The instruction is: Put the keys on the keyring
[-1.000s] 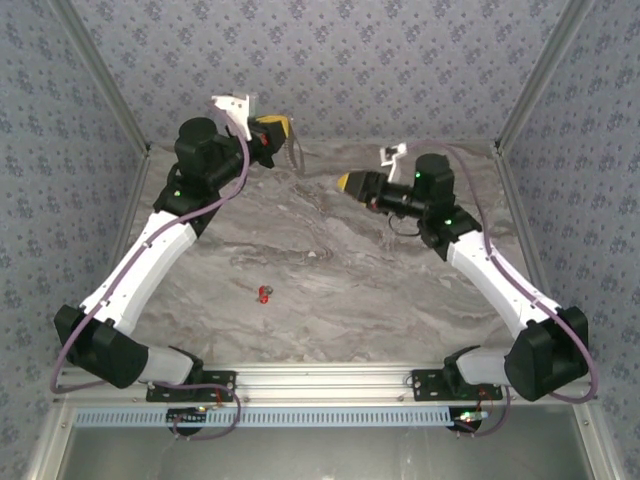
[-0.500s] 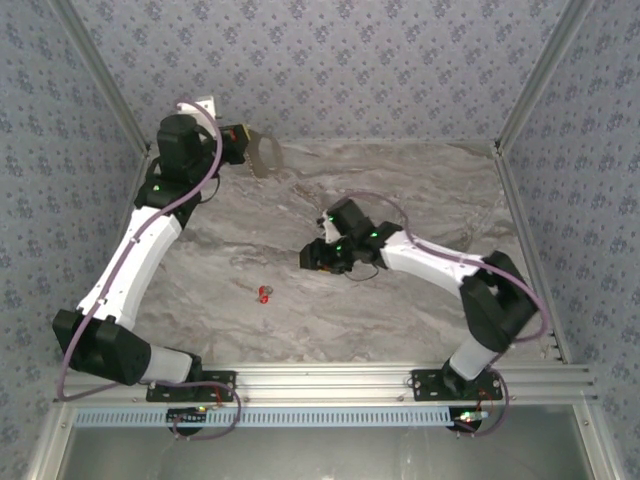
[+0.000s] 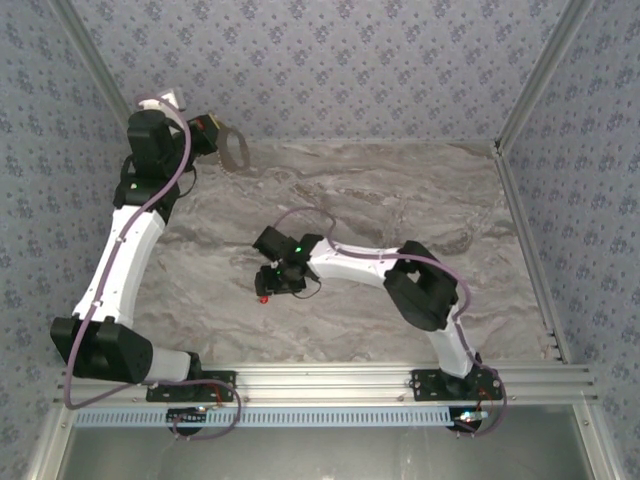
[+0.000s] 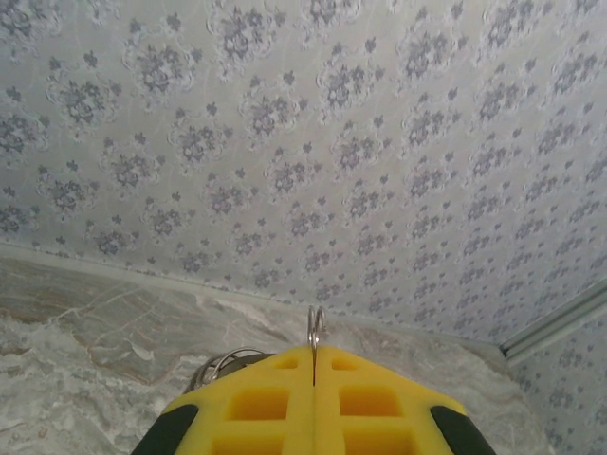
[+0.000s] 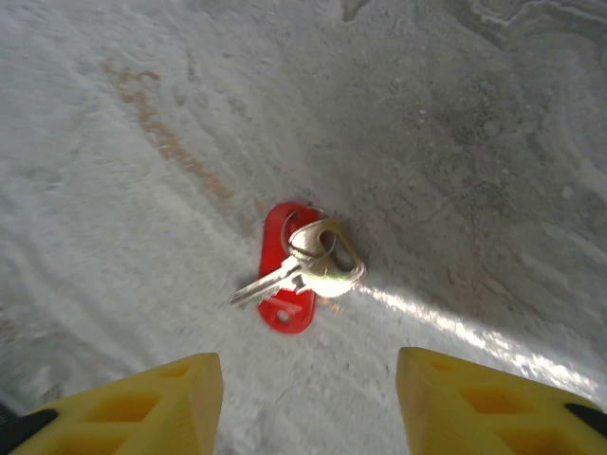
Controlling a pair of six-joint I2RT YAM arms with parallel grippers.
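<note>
We see the keys (image 5: 302, 270), a glossy red oval plastic tag with small silvery metal keys looped onto one end, lying flat on the grey marbled tabletop (image 5: 455, 114). Its surface looks matte and grainy, with pale veins and a rusty streak. In the top view the keys (image 3: 263, 297) sit left of centre on the table, just beside the right gripper (image 3: 272, 284). From the right wrist, the right gripper (image 5: 305, 370) hangs over them with its blocky yellow plastic fingers (image 5: 142, 403) spread apart, one to each side of the tag and grasping nothing. Well apart, at the far-left corner, the left gripper (image 3: 212, 135) holds the keyring (image 3: 236, 150), a thin grey metal loop, raised above the table. In the left wrist view its yellow fingers (image 4: 256, 403) are pressed flat together, clenched on the keyring (image 4: 315, 327), whose thin wire edge stands up from the seam between them. Behind it we see wallpaper (image 4: 332, 142) with a repeating grey floral print.
</note>
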